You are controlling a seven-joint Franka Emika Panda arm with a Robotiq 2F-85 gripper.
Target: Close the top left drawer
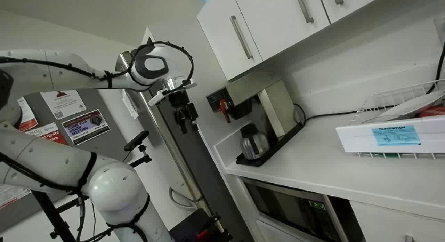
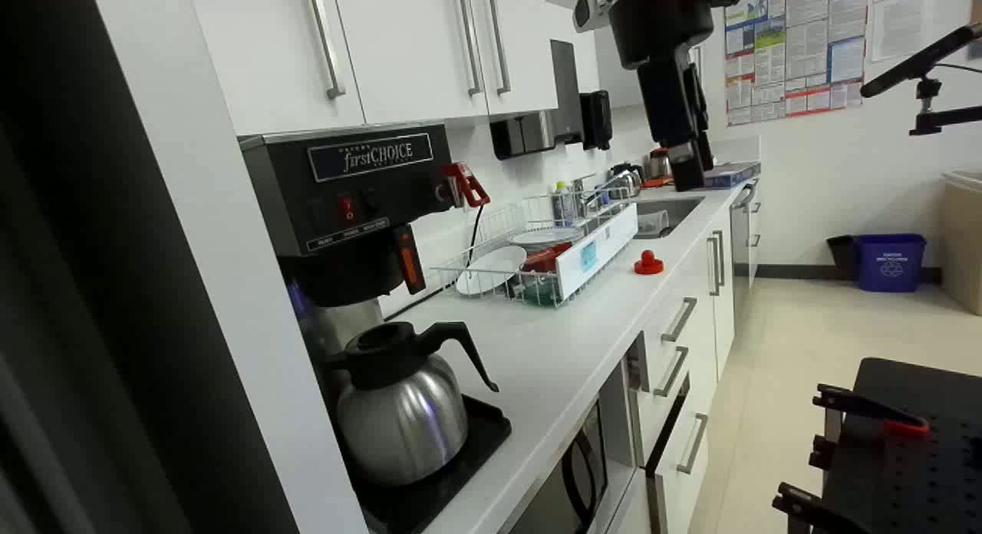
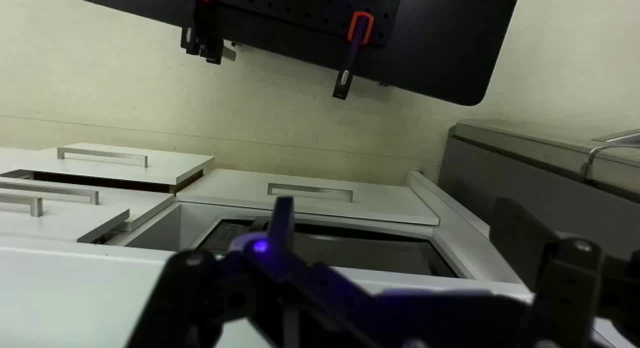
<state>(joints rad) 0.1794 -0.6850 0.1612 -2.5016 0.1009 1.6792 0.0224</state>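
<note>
White-fronted, the top left drawer (image 3: 65, 220) lies just beneath the desk (image 3: 75, 293), at the left of the wrist view, and appears slightly ajar. We find the hand (image 1: 189, 128) hanging above the desk's level, spread wide around nothing; we judge it unburdened because closing asks for a push, not a grasp, and raised to clear the desk's edge.
</note>
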